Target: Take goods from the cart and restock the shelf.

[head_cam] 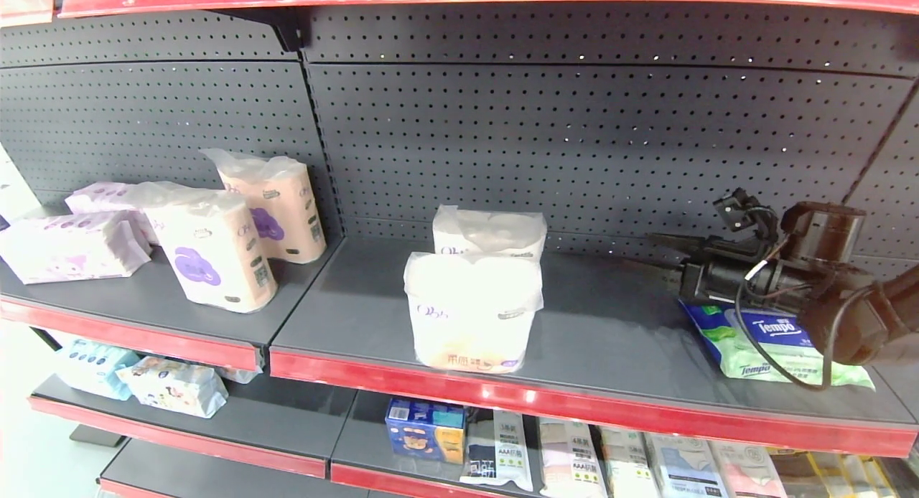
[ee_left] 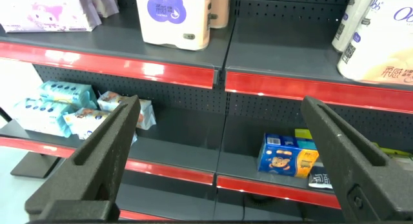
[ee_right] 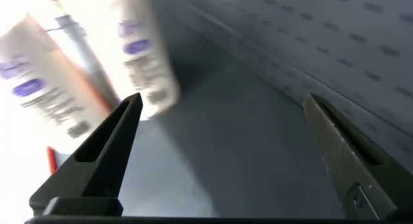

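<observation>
Collision hazard: right hand (head_cam: 664, 248) hangs above the shelf (head_cam: 610, 326), spread wide and empty, its wrist directly over the green tissue pack (head_cam: 761, 347) that lies flat at the shelf's right end. A low pull-back could catch the pack and drag it off the front edge. Left hand (ee_left: 219, 104), likewise wide and empty, faces the lower shelves.

Shelf (head_cam: 610, 326) across mid-frame, front tissue pack (head_cam: 470, 311) at centre, rear tissue pack (head_cam: 490, 231) just behind it, two upright packs (head_cam: 212, 254) at left, flat packs (head_cam: 68, 243) far left, flat wipes pack (head_cam: 714, 336) at right, box (head_cam: 425, 430) on the tier below, bottom centre.
</observation>
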Tool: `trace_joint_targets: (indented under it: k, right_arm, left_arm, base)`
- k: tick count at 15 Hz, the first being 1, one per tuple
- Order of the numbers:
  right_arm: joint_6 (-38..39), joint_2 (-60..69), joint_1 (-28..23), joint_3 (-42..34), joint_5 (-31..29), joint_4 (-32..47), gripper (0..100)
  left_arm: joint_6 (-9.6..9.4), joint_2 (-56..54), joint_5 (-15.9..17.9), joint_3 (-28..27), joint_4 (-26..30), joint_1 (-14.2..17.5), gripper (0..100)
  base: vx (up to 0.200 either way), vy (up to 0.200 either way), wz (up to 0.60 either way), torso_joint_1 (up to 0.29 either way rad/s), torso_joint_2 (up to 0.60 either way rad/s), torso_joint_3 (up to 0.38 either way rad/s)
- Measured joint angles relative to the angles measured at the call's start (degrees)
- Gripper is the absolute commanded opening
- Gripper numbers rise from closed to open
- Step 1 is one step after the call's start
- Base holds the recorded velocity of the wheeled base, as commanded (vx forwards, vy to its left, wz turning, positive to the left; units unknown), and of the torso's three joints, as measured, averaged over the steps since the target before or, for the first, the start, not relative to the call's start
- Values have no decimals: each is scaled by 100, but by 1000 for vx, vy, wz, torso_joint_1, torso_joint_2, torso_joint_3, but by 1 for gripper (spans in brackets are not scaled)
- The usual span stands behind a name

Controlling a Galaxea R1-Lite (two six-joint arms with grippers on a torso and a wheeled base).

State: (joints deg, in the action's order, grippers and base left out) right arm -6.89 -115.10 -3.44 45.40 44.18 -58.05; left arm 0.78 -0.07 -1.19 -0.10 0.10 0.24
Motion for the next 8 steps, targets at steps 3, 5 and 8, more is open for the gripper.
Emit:
trace_joint_targets:
  k: [3, 5, 8]
  right_arm:
    - [689, 485, 176, -500, -1437, -2, 100]
    - [1536, 747, 493, -623, -2406, -16, 100]
    - [2030, 1014, 1024, -957, -3279, -40, 100]
  left_arm:
    - [0, 0, 0, 0, 0, 0, 100]
    - [0, 0, 0, 0, 0, 0, 100]
    - [-2, 0, 0, 0, 0, 0, 100]
  base:
    - [0, 0, 0, 0, 0, 0]
    - [0, 0, 0, 0, 0, 0]
    - [0, 0, 0, 0, 0, 0]
